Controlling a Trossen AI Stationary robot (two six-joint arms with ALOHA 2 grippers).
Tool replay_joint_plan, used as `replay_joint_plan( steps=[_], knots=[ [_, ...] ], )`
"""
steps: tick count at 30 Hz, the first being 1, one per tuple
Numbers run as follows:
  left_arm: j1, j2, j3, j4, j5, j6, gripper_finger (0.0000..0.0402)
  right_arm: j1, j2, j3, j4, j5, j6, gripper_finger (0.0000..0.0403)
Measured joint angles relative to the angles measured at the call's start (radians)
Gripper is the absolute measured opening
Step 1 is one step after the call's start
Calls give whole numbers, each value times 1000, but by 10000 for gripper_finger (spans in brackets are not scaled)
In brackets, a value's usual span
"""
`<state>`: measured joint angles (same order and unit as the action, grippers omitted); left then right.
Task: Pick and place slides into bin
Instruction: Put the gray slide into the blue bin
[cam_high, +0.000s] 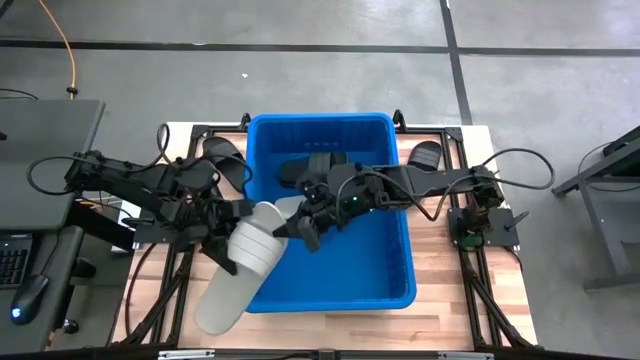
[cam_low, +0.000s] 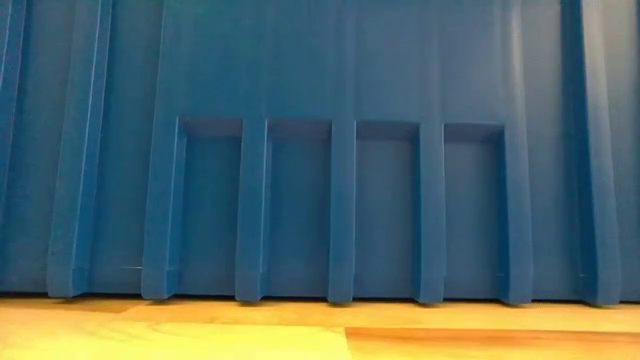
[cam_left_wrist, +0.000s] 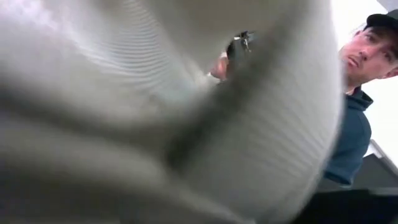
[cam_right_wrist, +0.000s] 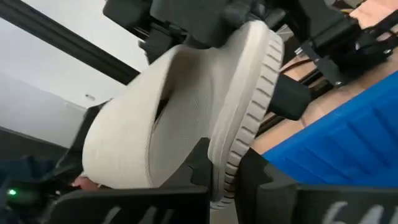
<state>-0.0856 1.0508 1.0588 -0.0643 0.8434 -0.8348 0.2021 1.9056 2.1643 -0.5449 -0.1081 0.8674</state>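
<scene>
One light grey slide (cam_high: 250, 250) hangs slanted over the left wall of the blue bin (cam_high: 390, 290). Its wide strap (cam_right_wrist: 124, 137) faces the right wrist camera. My right gripper (cam_high: 300, 228) reaches across the bin from the right and is shut on the slide's sole. My left gripper (cam_high: 225, 245) is against the slide's left side, and the slide fills the left wrist view (cam_left_wrist: 155, 112). A black slide (cam_high: 310, 165) lies inside the bin at its far end. The low view shows only the bin's ribbed wall (cam_low: 320, 200) and a strip of the wooden table top. My left gripper is letting go of the grey slide from the table's left side. The slide itself hides the place of contact, so I cannot tell which part it held. My right gripper pinches the ribbed edge of the sole (cam_right_wrist: 233, 155) between its two fingers (cam_right_wrist: 199, 165), coming about level from the table's right side. The slide is lifted clear and is slanted, with its footbed and strap facing up.
Two black slides lie on the table beyond the bin's far corners, one at the left (cam_high: 225, 150) and one at the right (cam_high: 425, 155). Bare wood shows right of the bin (cam_high: 450, 290). A person (cam_left_wrist: 357, 106) stands beyond the table.
</scene>
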Motion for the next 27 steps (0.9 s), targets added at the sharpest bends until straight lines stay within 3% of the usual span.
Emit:
replay_joint_plan(
  steps=[4,12,16,20,27],
  knots=[
    [-15,-40,-2,-1,-54,56,179,0,-1,1,2,-3,-35,5],
    [-72,-165,-9,-174,-256,177,191,40,-2,3,-25,36,-43,2],
    [-94,-249,-36,-160,-287,187,192,79,21,3,-15,50,-18,1],
    [-92,-366,-81,-80,-286,206,192,121,87,-4,-22,-56,46,0],
    [-91,-544,-169,11,-395,203,193,135,103,0,12,64,55,0]
  ],
)
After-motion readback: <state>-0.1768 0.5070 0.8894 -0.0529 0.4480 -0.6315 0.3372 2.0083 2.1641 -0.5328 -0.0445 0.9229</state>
